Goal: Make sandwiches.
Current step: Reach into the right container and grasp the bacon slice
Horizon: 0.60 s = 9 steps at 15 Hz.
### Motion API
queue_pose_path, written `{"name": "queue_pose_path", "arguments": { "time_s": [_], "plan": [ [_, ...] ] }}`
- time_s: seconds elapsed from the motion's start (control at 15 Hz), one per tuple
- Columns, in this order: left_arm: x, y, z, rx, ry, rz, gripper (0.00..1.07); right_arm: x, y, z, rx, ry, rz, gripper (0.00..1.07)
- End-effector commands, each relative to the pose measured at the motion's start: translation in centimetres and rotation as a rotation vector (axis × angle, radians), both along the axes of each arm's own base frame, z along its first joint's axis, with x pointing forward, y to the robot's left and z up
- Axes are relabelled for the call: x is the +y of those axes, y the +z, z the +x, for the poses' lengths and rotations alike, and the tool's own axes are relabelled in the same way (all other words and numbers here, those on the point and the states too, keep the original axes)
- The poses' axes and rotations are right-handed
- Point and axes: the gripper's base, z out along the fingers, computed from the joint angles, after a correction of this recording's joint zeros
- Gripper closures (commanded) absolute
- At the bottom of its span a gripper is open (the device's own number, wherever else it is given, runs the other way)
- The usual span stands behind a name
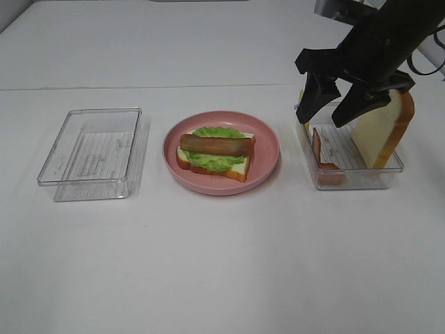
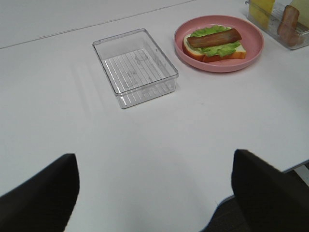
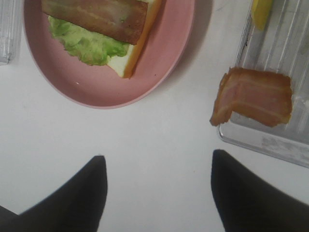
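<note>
Sitting on the pink plate (image 1: 266,158) at the middle of the white table (image 1: 222,271) is the unfinished sandwich: one bread slice (image 1: 238,168) lies flat, ruffled lettuce (image 1: 208,161) covers it, and a bacon strip (image 1: 217,145) rests lengthwise on the lettuce; no second slice tops it. To the left of the plate, just beside it, stands an empty clear tray (image 1: 90,154). To the right of the plate stands a second clear tray (image 1: 351,182); in it a second bacon strip (image 1: 320,149) lies at the end nearest the plate, partly over the tray's edge, a second bread slice (image 1: 379,132) leans upright at the end farthest from the plate, and a bit of yellow cheese (image 3: 262,12) shows at the back. The right gripper (image 1: 321,120) hangs above this tray, on the plate's right; its jaws stand apart with nothing between them. The left gripper (image 2: 154,155) is on the empty tray's side of the plate, well apart from it, over bare table; its jaws are wide apart and hold nothing.
</note>
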Motion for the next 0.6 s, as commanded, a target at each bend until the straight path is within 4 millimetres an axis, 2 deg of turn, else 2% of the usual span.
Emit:
{"name": "queue_pose_path", "arguments": {
  "time_s": [0.07,0.33,0.47,0.6],
  "plan": [
    [0.1,0.0,-0.3,-0.031,0.005,-0.006,0.25,0.3,-1.6,1.3,0.028,-0.005,-0.01,0.49],
    [0.1,0.0,-0.2,-0.029,0.005,-0.006,0.25,0.4,-4.5,3.7,0.055,0.018,-0.074,0.52],
    [0.1,0.0,-0.2,-0.029,0.005,-0.006,0.25,0.2,-5.6,4.0,0.061,0.025,-0.1,0.52],
    [0.1,0.0,-0.2,-0.029,0.005,-0.006,0.25,0.1,-6.0,4.3,0.051,0.027,-0.118,0.58]
  ]
}}
